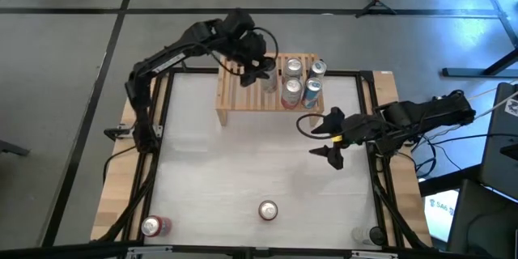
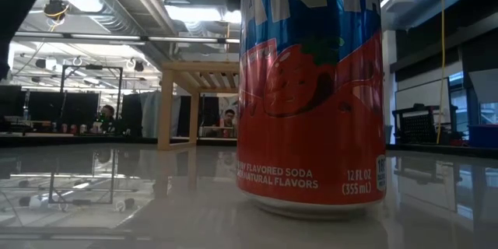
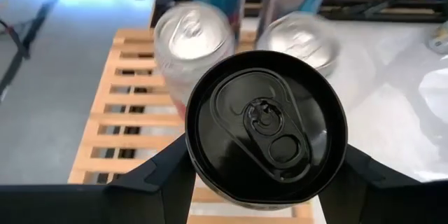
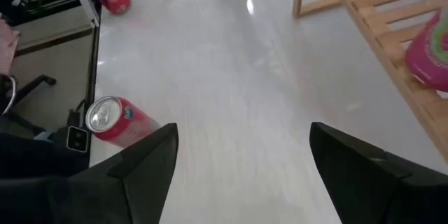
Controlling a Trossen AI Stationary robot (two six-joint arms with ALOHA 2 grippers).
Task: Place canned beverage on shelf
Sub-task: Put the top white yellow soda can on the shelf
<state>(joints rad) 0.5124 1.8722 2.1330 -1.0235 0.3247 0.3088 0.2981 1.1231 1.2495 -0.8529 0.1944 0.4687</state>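
Observation:
The light-wood shelf (image 1: 251,97) stands at the table's far side, with several upright cans (image 1: 301,81) on the right part of its slatted top. My left gripper (image 1: 261,71) is over the shelf just left of those cans, shut on a black-topped can (image 3: 266,136). My right gripper (image 1: 328,142) is open and empty over the table, near the shelf's right end; its wrist view shows the gap between its fingers (image 4: 241,154). A red soda can (image 1: 268,210) stands upright near the table's front edge and fills the low view (image 2: 311,85). My left gripper pinches the black-topped can's side wall just below its rim (image 3: 199,175) between its two fingers, one on each opposite side. The can is upright over the shelf's slats (image 3: 126,122). Whether its bottom rests on them is hidden by the can itself.
Another red can (image 1: 154,227) stands at the table's front left corner. The shelf's left part (image 1: 231,101) is bare slats. The white table top (image 1: 243,162) between shelf and front can is open. Dark frame rails (image 1: 162,129) run along the table's sides.

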